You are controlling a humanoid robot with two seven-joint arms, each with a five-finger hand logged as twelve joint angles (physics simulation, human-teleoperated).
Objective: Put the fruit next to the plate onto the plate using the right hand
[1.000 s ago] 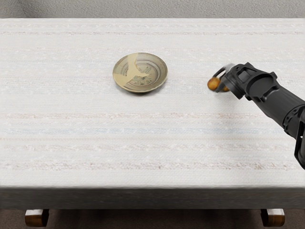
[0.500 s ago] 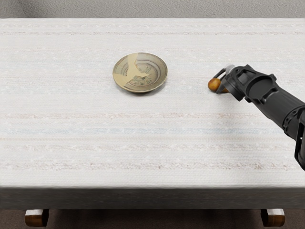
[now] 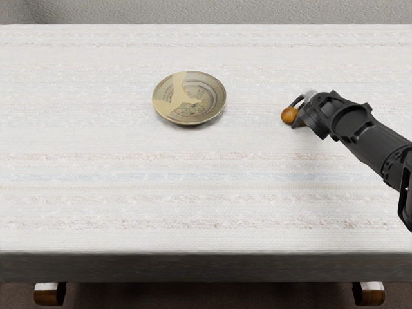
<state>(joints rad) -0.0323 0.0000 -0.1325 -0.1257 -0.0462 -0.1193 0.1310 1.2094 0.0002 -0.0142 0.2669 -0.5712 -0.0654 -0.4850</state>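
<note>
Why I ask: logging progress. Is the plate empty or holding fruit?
Empty: plate shows only its pattern; fruit lies apart, at the right hand.

orange fruit (image 3: 289, 114), olive swirled plate (image 3: 189, 98)

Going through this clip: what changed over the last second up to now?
The right hand edged slightly left and down in the picture, closing in on the orange fruit and hiding more of it. Whether it grips the fruit cannot be seen. The fruit stayed on the table in about the same spot, and the plate did not move.
</note>
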